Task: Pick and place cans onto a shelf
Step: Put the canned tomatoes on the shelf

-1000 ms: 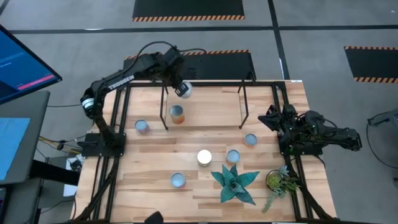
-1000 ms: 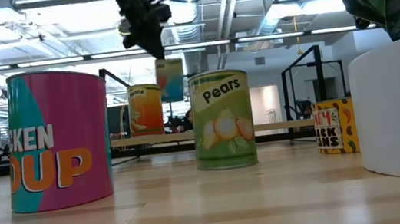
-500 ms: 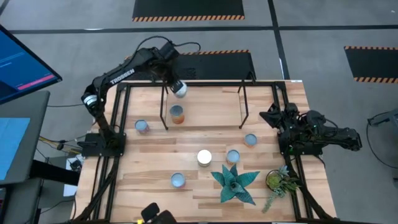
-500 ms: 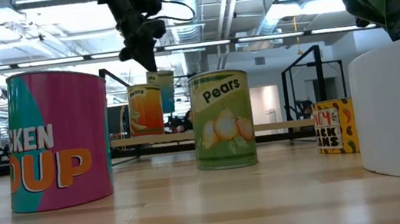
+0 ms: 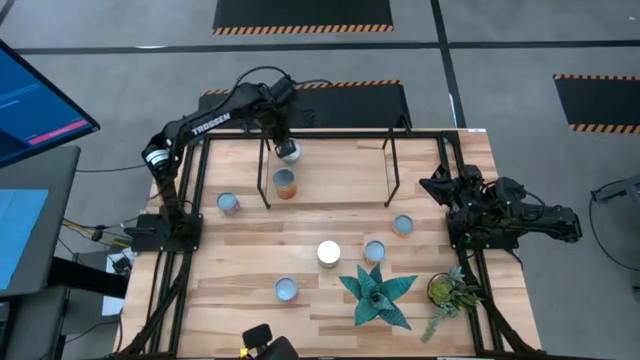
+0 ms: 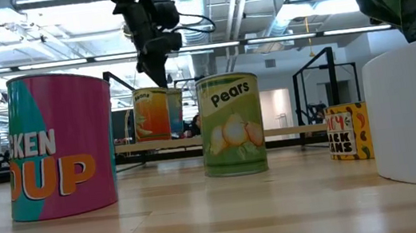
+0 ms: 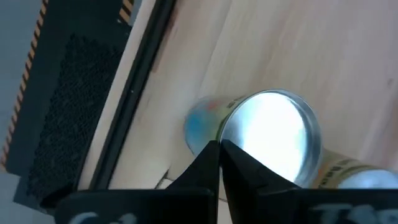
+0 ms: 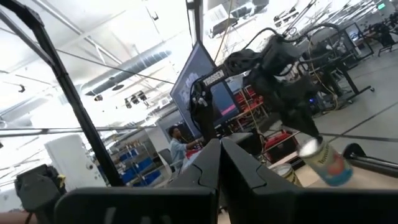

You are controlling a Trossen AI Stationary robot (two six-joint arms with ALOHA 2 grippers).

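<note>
My left gripper point(image 5: 284, 143) reaches over the far side of the table and is shut on a bluish-labelled can point(image 5: 289, 153), which also shows in the left wrist view point(image 7: 270, 134) and the low view point(image 6: 178, 108). The can sits low over the shelf point(image 6: 290, 129), right behind an orange can point(image 5: 285, 183) that stands on the shelf's wooden surface. The held can's bottom is hidden. My right gripper point(image 5: 432, 190) is shut and empty, folded at the table's right edge. My left gripper has its fingertips closed on the rim of the can's silver top point(image 7: 229, 132), at the edge only. The fingers come from above, slanting down. The can hangs below them, close to upright; the orange can hides whether its bottom rests on the shelf.
Several more cans stand on the table: one at the left point(image 5: 229, 203), one at the right point(image 5: 403, 225), two in the middle point(image 5: 375, 251) point(image 5: 328, 254) and one near the front point(image 5: 286, 290). Two potted plants point(image 5: 378, 295) point(image 5: 445, 293) stand at the near right. The shelf's thin legs point(image 5: 391, 170) rise beside the orange can.
My left gripper has gone down toward the shelf with the can, shifting slightly toward the table's left. The can was tilted and higher; now it sits lower and nearer upright, behind the orange can.
</note>
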